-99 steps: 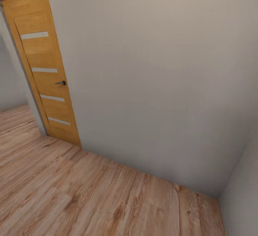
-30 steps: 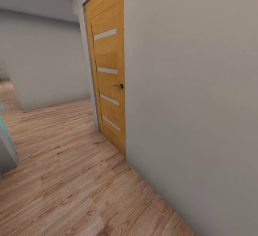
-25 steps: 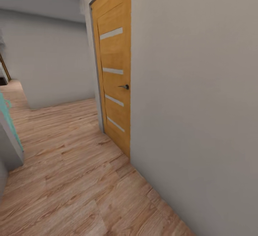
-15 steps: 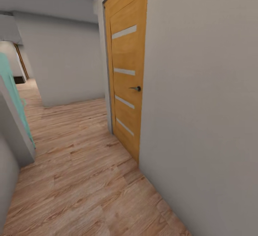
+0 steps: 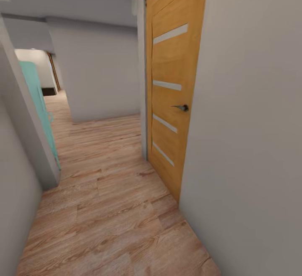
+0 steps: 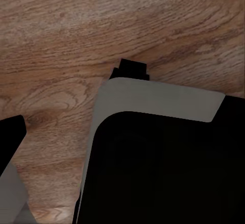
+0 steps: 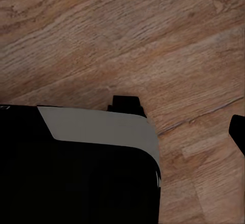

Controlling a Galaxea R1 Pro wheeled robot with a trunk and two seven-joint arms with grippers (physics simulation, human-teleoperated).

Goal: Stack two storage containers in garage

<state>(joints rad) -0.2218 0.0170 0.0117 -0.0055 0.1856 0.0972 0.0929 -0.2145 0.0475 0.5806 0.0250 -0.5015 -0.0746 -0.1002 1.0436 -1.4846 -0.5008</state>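
Camera has swung; orange door (image 5: 172, 100) stands shut beside plank floor (image 5: 113, 213).

A narrow corridor of light wood plank floor (image 5: 105, 200) runs ahead between grey walls. On the right stands a closed orange-brown wooden door (image 5: 174, 100); a turquoise panel (image 5: 40, 108) juts in at left.
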